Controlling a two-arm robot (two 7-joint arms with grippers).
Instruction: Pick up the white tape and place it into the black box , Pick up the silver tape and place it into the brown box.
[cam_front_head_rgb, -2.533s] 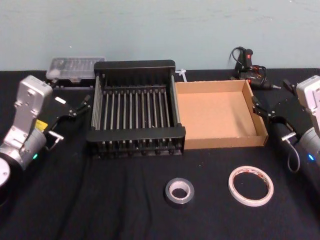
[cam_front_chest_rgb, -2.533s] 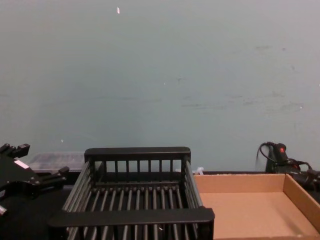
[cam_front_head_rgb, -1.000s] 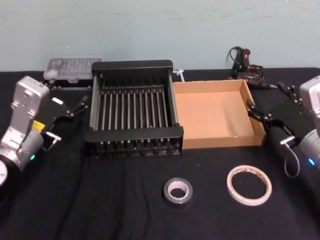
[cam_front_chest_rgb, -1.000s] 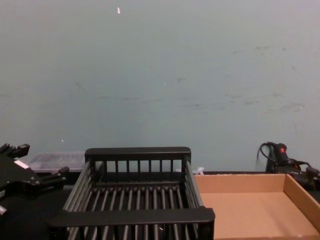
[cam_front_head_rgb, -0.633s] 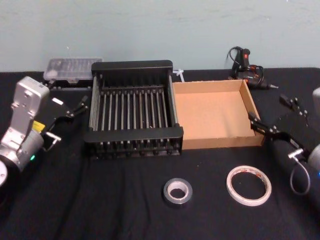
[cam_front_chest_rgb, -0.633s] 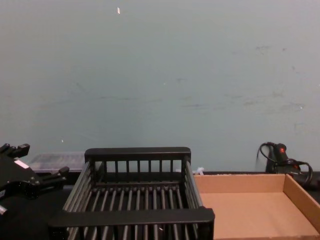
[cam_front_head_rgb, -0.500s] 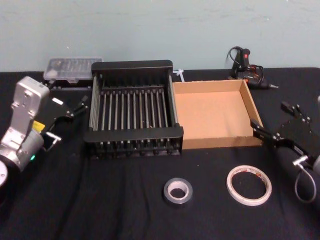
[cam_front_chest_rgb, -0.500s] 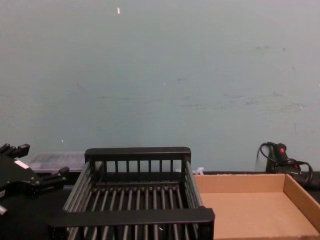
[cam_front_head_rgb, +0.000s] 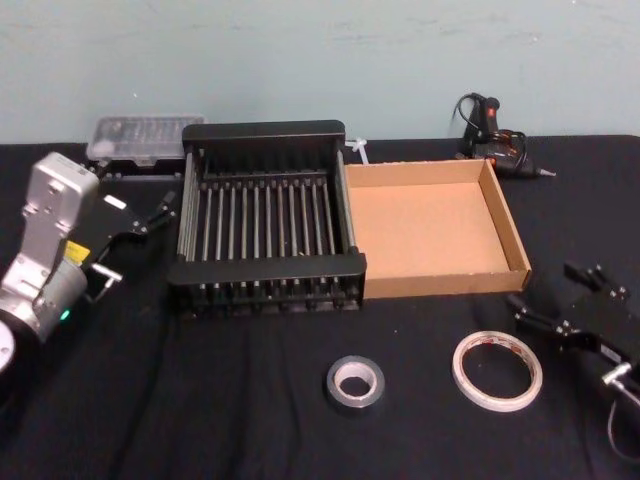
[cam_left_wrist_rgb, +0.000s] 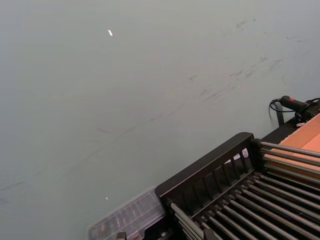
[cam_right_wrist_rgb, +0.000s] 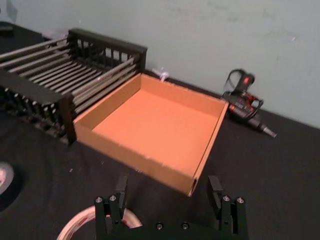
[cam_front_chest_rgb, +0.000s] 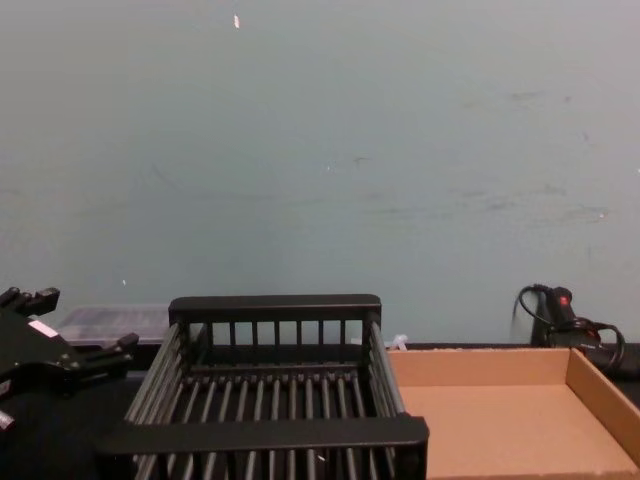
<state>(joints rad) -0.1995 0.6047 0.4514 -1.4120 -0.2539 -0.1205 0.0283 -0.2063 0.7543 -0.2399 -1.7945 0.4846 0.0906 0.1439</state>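
We have our right gripper (cam_front_head_rgb: 560, 300) spread open near the table's right edge, just beside the white tape (cam_front_head_rgb: 500, 370), which lies flat toward the front edge with the silver tape (cam_front_head_rgb: 356, 384) near it on the left. Our left gripper (cam_front_head_rgb: 160, 208) hangs open beside the black box (cam_front_head_rgb: 262, 130), idle. Because the white tape lies so flat, our fingers could skid off its rim, or we might drop it into the adjacent brown box (cam_front_head_rgb: 510, 225).
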